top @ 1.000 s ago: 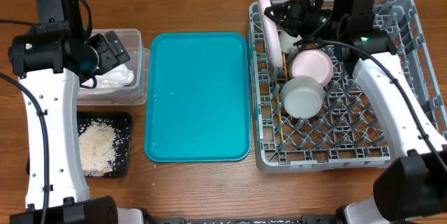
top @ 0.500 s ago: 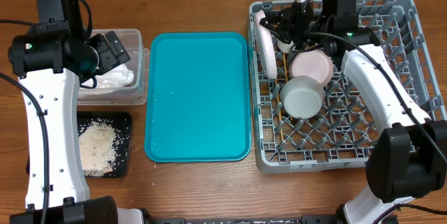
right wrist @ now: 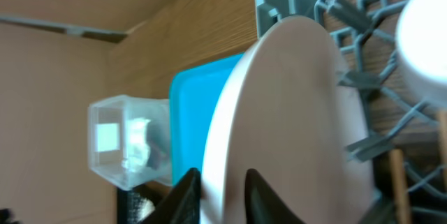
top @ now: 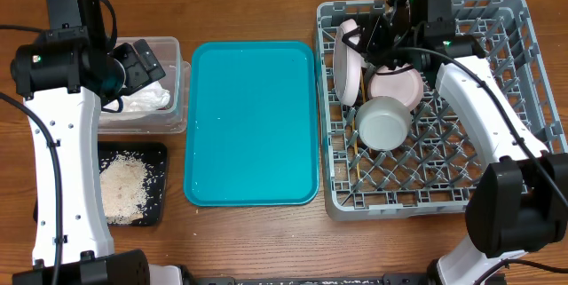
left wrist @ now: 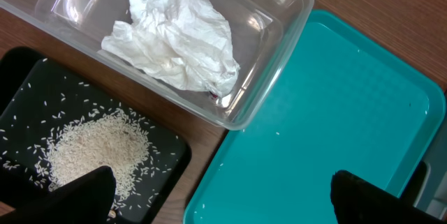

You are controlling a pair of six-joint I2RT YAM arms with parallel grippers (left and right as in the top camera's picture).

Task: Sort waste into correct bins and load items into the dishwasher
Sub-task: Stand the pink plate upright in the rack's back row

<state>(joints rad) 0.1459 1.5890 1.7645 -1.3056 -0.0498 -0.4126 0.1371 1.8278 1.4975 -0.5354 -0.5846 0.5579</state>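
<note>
The right gripper [top: 376,38] is opening to let go of the rim of the pink plate [top: 348,65]. The plate stands tilted on edge at the 10 o'clock corner of the dish rack [top: 497,187]. The left gripper [left wrist: 227,192] hangs spread wide and empty by the clear tub [left wrist: 279,56]. Risk: if released before its rim seats between pegs, the plate may topple toward 3 o'clock onto the cup [top: 396,85].
</note>
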